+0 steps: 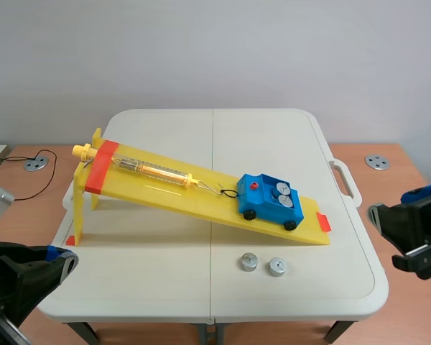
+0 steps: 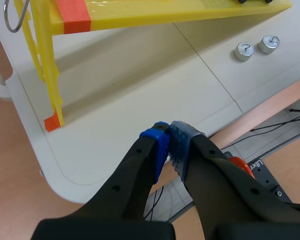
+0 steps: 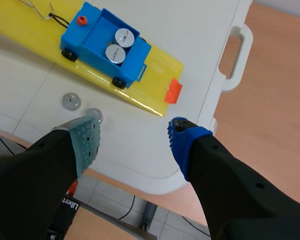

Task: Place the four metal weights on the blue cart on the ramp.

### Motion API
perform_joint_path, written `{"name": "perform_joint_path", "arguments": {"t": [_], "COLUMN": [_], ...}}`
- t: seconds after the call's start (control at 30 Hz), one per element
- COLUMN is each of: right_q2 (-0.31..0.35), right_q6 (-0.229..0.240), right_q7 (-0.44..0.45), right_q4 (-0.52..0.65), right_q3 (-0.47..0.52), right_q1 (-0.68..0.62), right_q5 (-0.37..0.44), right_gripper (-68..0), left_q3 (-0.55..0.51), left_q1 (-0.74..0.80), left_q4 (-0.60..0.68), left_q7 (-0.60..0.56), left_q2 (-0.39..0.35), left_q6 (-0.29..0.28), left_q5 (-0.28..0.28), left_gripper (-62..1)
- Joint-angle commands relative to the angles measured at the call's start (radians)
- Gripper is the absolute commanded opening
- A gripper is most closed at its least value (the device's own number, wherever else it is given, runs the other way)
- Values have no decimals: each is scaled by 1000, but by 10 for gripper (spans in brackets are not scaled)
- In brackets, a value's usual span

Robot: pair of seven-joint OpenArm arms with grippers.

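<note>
Blue plastic cart (image 1: 269, 205) sits low on the yellow plastic ramp (image 1: 165, 188), close to its foot, on the white folding table (image 1: 151, 280). Two round silver metal weights (image 1: 279, 202) lie side by side in the cart's tray. Two loose silver weights (image 1: 249, 261) lie on the table just in front of the ramp's low end, close together, not touching. Left jaws closed, pads meeting, nothing held, over the table's near left corner. Right jaws part open, empty, above the table's near right edge.
</note>
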Motion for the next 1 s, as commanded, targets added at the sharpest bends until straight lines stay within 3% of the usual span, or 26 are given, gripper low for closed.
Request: {"name": "perform_joint_path", "arguments": {"t": [0.0, 0.17, 0.47, 0.97], "right_q2": [31, 23, -65, -175], "right_q6": [44, 11, -43, -130], "right_q7": [116, 195, 296, 431], "right_q4": [50, -26, -229, -525], "right_q3": [3, -99, -262, -444], "right_q1": [38, 75, 220, 407], "right_q5": [32, -68, -224, -393], "right_gripper": [-366, -366, -368, -370], "left_q3": [-17, -17, -17, -17], "left_q1": [-9, -9, -9, -9], "left_q4": [70, 70, 70, 70], "left_q7": [-77, -77, -77, -77], "left_q2": [5, 5, 5, 5], "left_q6": [-14, -14, -14, -14], "left_q5": [-66, -66, -66, -66], "left_gripper": [-571, -571, -571, -571]}}
